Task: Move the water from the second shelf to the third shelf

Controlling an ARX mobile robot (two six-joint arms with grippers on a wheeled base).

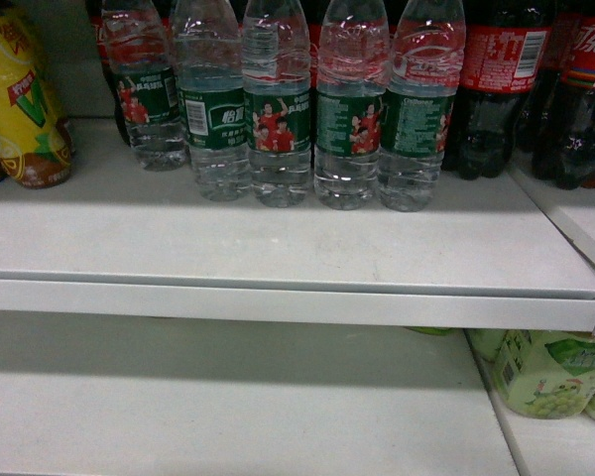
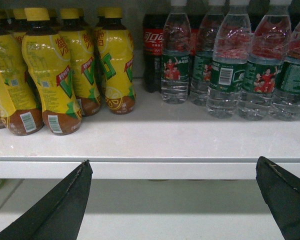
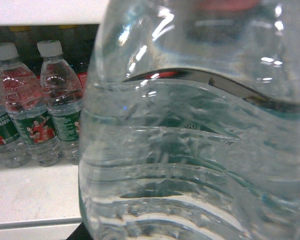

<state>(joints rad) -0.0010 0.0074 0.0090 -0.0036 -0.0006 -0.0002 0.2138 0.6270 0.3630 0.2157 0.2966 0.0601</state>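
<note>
A clear ribbed water bottle (image 3: 200,150) fills the right wrist view, hanging in front of the shelf edge. My right gripper (image 3: 185,220) is shut on it, its fingers almost wholly hidden behind the plastic. Several more water bottles (image 1: 278,119) with green labels stand in a row on the upper white shelf (image 1: 278,248); they also show in the left wrist view (image 2: 230,70). My left gripper (image 2: 174,165) is open and holds nothing, level with that shelf's front lip. The lower shelf (image 1: 228,397) lies beneath. Neither gripper shows in the head view.
Yellow tea bottles (image 2: 50,75) crowd the upper shelf's left side. Dark cola bottles (image 1: 496,89) stand to the right of the water row. Pale green drink bottles (image 1: 550,372) sit at the lower shelf's right end. A price rail (image 1: 278,300) runs along the upper shelf's front.
</note>
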